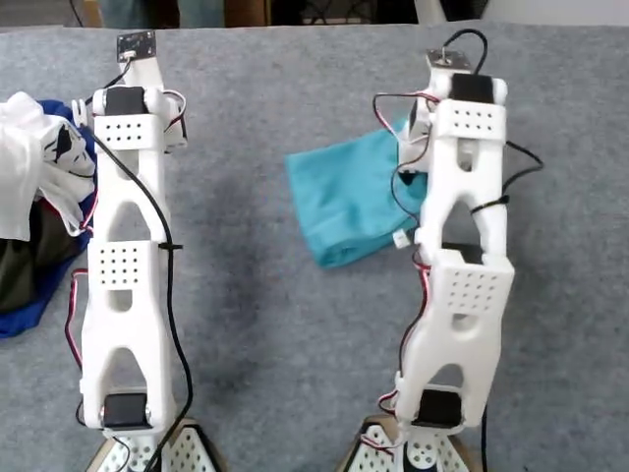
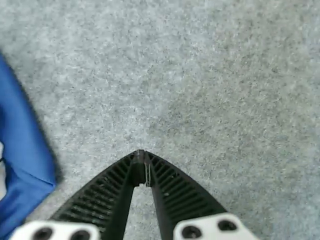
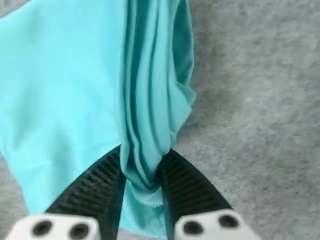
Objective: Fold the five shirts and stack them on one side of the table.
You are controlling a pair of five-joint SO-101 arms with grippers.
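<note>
You have: counter [image 1: 256, 324], grey matt fuzzy felt-like cloth; teal shirt [image 1: 344, 197], thin smooth cloth, softly creased; left gripper [image 2: 141, 155] and right gripper [image 3: 144, 152], black matt ribbed plastic; arm shells [image 1: 123, 285], white smooth plastic.

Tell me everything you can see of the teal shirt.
The teal shirt is thin, soft-looking cloth, folded into a rough rectangle and lying on the grey table, partly under the right arm. A small white tag shows at one edge. One bunched, pleated edge is pinched between the jaws of the right gripper.
</note>
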